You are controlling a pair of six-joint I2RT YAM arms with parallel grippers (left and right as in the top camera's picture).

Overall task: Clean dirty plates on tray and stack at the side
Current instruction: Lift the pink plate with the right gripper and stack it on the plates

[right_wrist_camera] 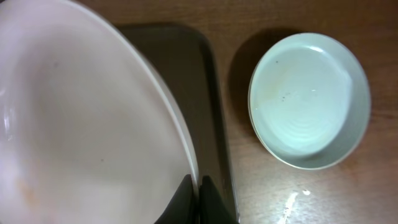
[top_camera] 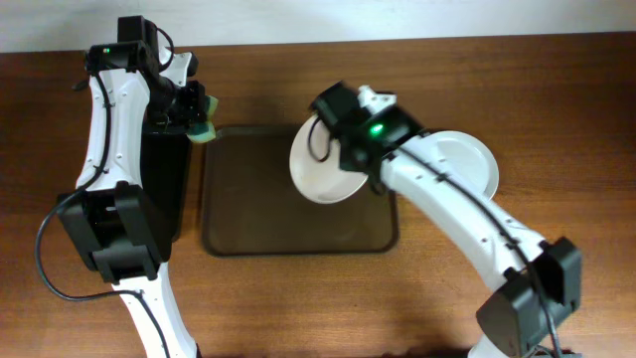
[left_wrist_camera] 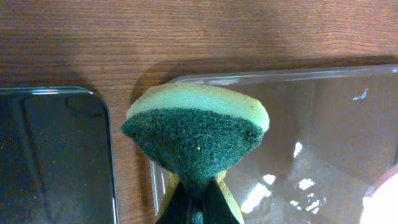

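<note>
My right gripper (top_camera: 343, 149) is shut on the rim of a white plate (top_camera: 320, 169) and holds it tilted above the right part of the dark brown tray (top_camera: 258, 214). In the right wrist view the white plate (right_wrist_camera: 81, 124) fills the left, with the jaws (right_wrist_camera: 199, 196) pinching its edge. A pale blue-green plate (right_wrist_camera: 308, 102) lies on the table right of the tray; overhead it shows as a pale plate (top_camera: 467, 159). My left gripper (top_camera: 194, 117) is shut on a green and yellow sponge (left_wrist_camera: 196, 134) above the tray's far left corner.
A narrower glossy black tray (top_camera: 164, 184) lies left of the brown tray, under the left arm; it also shows in the left wrist view (left_wrist_camera: 53, 155). The brown tray's rim (left_wrist_camera: 280, 74) runs along the top there. Wood table surrounds both trays.
</note>
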